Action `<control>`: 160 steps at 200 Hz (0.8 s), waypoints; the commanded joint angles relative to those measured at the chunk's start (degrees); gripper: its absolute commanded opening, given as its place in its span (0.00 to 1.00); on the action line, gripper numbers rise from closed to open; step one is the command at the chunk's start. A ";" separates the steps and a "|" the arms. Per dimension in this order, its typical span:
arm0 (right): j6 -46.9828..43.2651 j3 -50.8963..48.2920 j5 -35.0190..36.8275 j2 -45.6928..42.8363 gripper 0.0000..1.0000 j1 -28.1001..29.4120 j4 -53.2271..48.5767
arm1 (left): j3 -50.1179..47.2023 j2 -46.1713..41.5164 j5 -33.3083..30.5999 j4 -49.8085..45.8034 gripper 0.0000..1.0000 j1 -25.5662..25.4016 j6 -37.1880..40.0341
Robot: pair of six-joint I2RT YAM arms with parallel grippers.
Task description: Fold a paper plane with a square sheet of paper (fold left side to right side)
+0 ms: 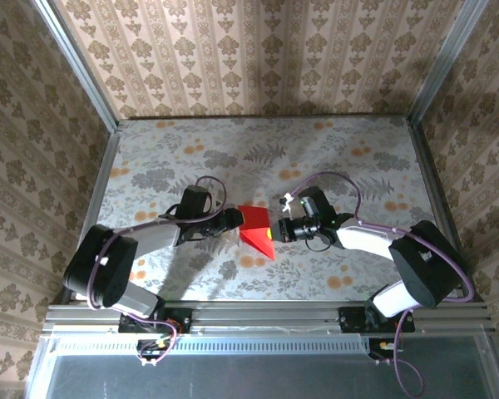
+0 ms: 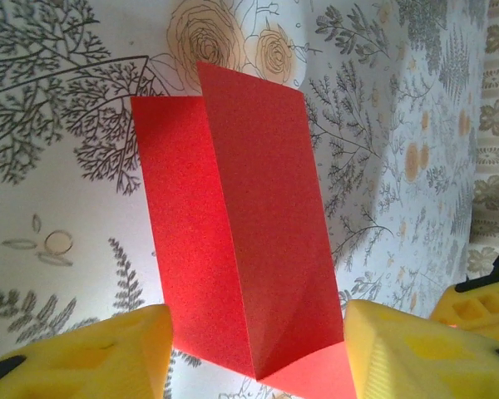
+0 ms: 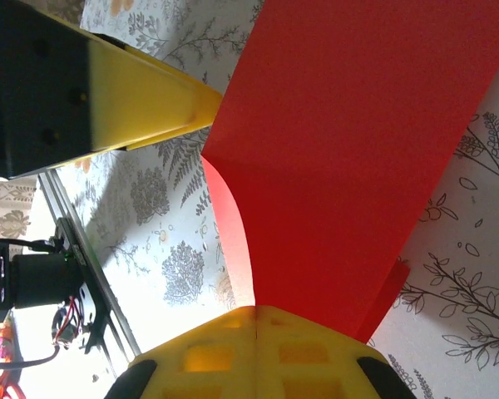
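The square sheet of paper (image 1: pixel 256 229) lay near the middle of the table (image 1: pixel 175 166), between the 2 arms. It was half folded: both parts stood up from a crease. The right gripper (image 3: pixel 258 326) was closed tight on 1 edge of a raised part. The left gripper (image 2: pixel 254 353) had its jaws apart, 1 on each side of the near end of the sheet; we could not tell whether they touched it.

We judged 3 risks. If the right arm pulled sideways, the thin paper could tear at the pinch or slide on the table, and the edges would not meet. If it let go too early, the flap could spring back. If the left jaws closed there, they could crush the crease.
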 commanded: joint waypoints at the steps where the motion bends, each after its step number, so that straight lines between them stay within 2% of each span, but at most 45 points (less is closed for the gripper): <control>1: 0.44 -1.04 0.23 -1.25 0.01 -0.30 1.62 | 2.40 2.41 2.87 3.41 0.50 0.08 -0.59; 42: 0.37 -1.25 -0.48 -0.77 0.02 -0.39 1.71 | 3.63 7.10 4.42 7.29 0.31 -0.01 -1.83; 78: 0.10 -1.71 -0.12 -1.03 0.03 -1.00 1.02 | 3.91 7.48 3.81 7.17 0.13 -0.05 -1.60; 102: -0.87 -1.60 0.62 -1.78 0.09 -1.40 -1.54 | 3.46 7.02 3.74 7.10 0.02 -0.11 -1.82; 160: -5.26 2.12 12.43 -10.77 0.32 -1.21 -19.88 | 2.74 2.38 1.63 4.90 0.00 -1.11 -2.81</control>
